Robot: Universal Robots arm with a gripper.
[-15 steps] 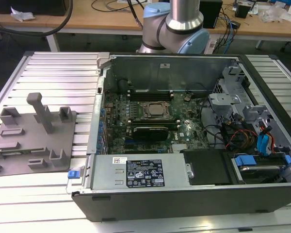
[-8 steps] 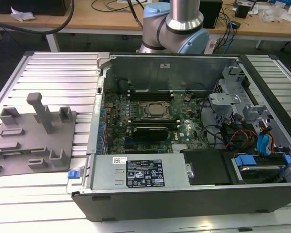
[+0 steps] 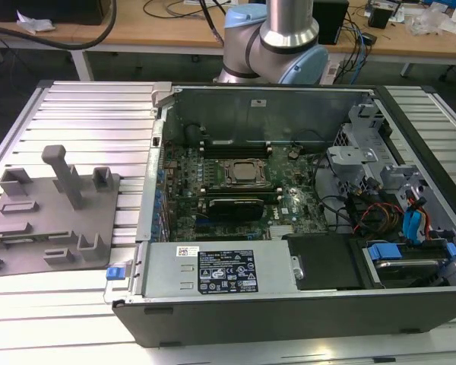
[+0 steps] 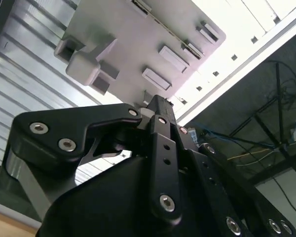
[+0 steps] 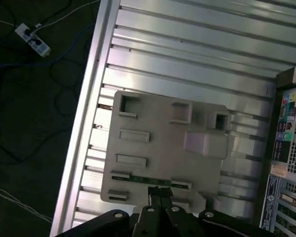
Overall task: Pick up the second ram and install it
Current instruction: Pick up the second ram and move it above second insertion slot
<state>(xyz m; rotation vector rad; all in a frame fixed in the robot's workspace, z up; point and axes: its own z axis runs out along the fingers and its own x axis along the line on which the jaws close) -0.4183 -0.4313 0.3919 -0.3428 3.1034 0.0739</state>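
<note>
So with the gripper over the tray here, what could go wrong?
The second ram lies in a narrow slot near the grey tray's edge, with the gripper still high above the tray; a slightly off-centre descent could hit the slot walls. The tray's upright post stands close by and might catch the gripper's body.

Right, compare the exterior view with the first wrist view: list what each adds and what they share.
Exterior view: the arm and the motherboard. First wrist view: the green ram lying in the tray, the gripper high above it, a power strip on the floor. Both: the tray, the slatted table, the case.
</note>
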